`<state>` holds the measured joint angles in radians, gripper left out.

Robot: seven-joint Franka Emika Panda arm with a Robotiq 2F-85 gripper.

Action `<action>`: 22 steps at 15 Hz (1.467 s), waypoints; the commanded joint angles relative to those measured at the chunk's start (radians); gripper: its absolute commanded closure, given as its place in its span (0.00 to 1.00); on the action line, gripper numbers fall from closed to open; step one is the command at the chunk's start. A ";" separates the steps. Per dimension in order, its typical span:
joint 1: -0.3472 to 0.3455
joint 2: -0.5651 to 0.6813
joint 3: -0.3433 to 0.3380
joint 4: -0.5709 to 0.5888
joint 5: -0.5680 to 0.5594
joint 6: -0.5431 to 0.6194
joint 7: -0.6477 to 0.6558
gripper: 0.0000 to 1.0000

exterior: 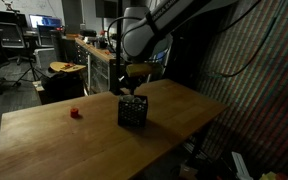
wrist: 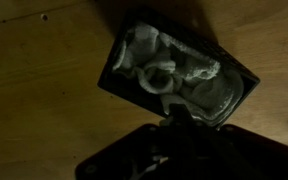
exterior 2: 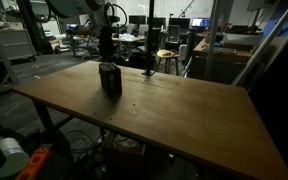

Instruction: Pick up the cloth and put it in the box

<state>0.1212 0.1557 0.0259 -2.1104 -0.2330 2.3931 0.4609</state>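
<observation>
Right now I have the end effector (exterior: 132,88) hanging directly above the box (exterior: 133,114), close over its open top, with the arm (exterior: 149,30) reaching down from the upper part of an exterior view. My feed is dim, and the fingers show only as a dark mass at the bottom edge of the wrist view. They are closed, but I cannot tell whether they touch anything. The cloth (wrist: 172,72) lies inside the box. Through the wrist camera I look down on it as a pale, crumpled bundle with folds and a loop, filling most of the black interior from wall to wall. The box is small, dark and rectangular, standing upright on the wooden bench (exterior: 44,145). In the wrist view it sits turned at an angle to the frame, its dark rim showing around the cloth. In both exterior views it stands toward the far side of the bench, well in from the near edge. A small red object (exterior: 75,113) rests on the bench to the left of the box in an exterior view, well apart from it, and I cannot make out what it is. In an exterior view the box (exterior 2: 110,80) shows as a dark block under the arm, left of the bench's middle, with most of the bench top (exterior 2: 184,120) spreading to the right and toward the near side.
</observation>
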 commanded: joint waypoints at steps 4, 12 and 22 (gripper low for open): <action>-0.010 0.002 -0.009 -0.013 0.013 0.036 -0.004 0.99; -0.009 0.007 -0.009 -0.025 0.015 0.037 -0.003 0.99; -0.009 -0.009 -0.008 -0.062 0.022 0.047 0.005 0.99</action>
<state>0.1124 0.1644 0.0193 -2.1352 -0.2276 2.4188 0.4609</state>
